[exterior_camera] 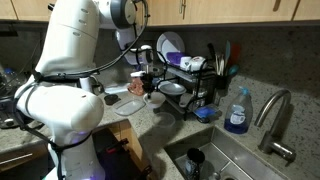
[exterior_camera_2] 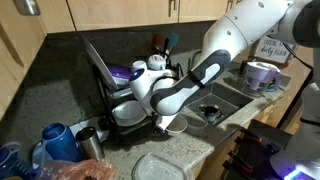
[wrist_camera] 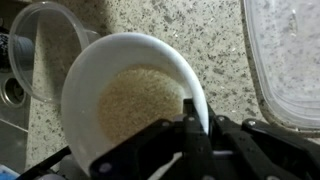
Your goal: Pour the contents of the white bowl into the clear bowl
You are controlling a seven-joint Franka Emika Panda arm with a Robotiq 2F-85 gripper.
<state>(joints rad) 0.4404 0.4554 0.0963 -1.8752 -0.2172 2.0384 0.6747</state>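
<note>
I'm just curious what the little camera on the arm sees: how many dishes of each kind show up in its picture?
white bowl: 1
clear bowl: 1
clear tray: 1
Total: 3

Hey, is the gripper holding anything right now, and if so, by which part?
Yes. The gripper is shut on the white bowl, pinching its rim on the side nearest the wrist camera. Pale grains lie inside.

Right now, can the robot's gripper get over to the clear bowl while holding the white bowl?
Probably yes. The gripper is shut on the white bowl at its rim, and the clear bowl sits close beside it on the counter, with nothing seen between them.
</note>
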